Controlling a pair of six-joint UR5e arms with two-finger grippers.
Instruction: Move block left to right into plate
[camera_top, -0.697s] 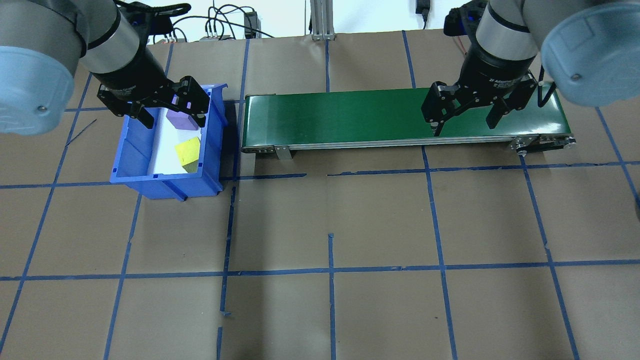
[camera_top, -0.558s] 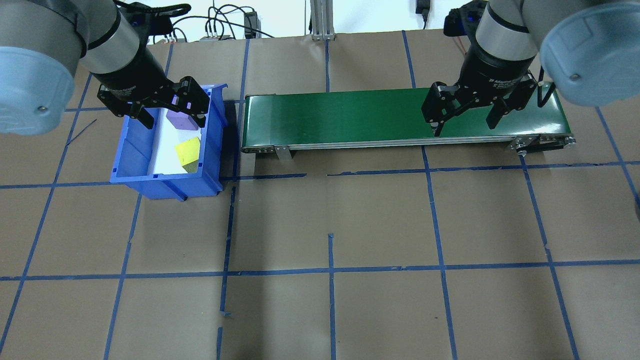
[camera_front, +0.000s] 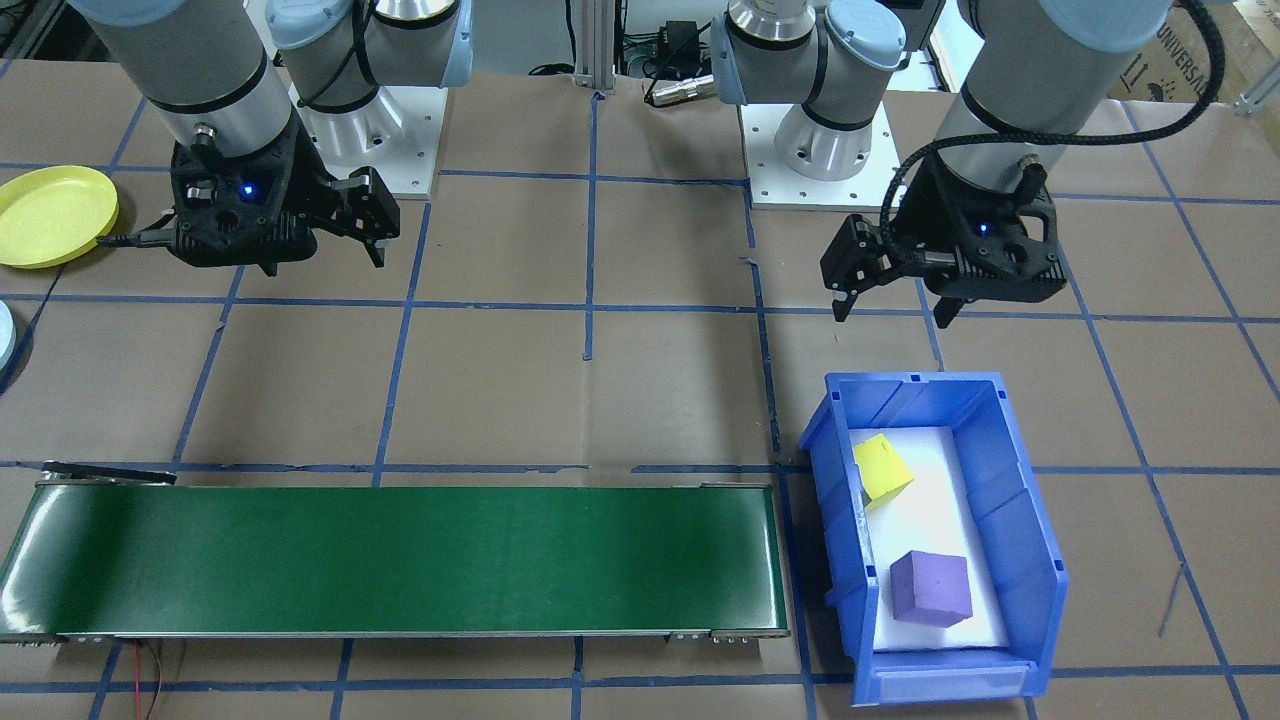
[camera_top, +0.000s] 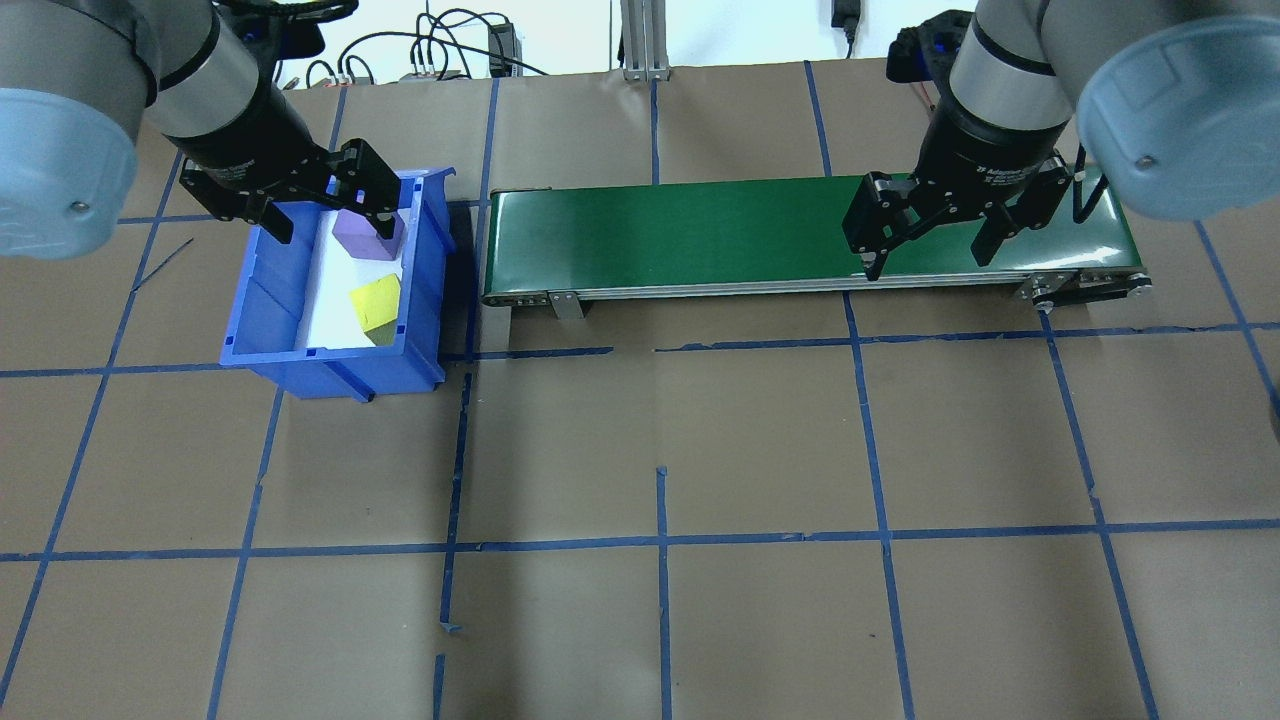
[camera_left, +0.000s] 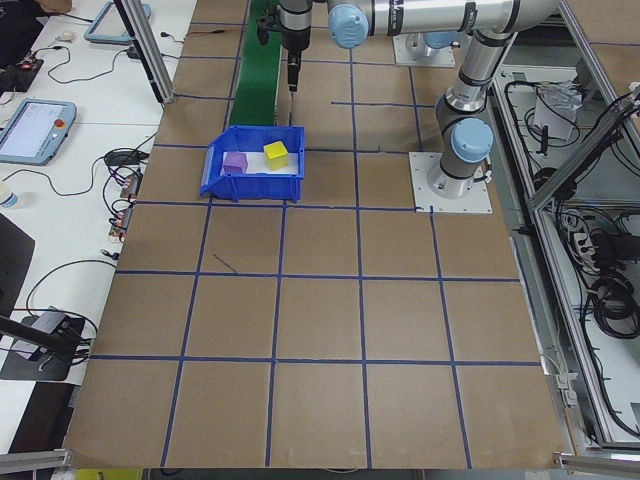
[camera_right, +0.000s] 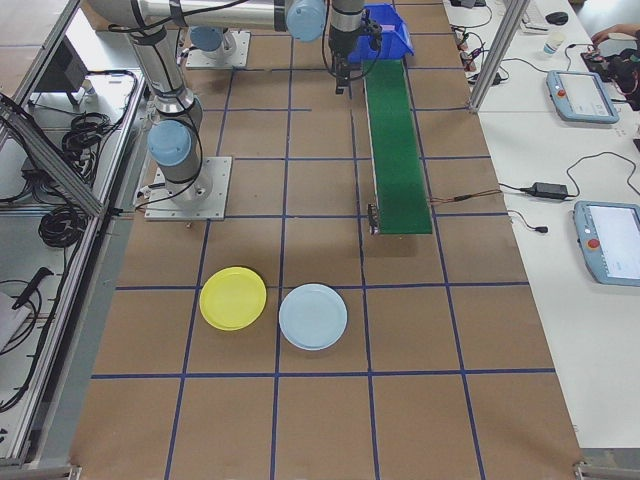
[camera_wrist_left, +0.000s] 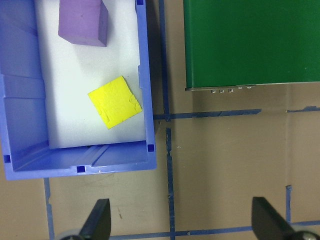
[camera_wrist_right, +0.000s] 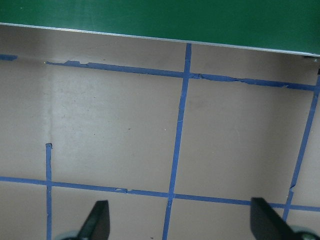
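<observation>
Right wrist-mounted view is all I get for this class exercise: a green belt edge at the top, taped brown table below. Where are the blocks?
Observer: Both lie in a blue bin off the far end of the conveyor belt: a yellow block and a purple block.
Operator: Is either one gripped?
Observer: No. The left hand is open and empty, up off the bin.
Operator: Where could a block end up?
Observer: A yellow plate and a light blue plate sit side by side on the table past the conveyor's right end, both empty.
</observation>
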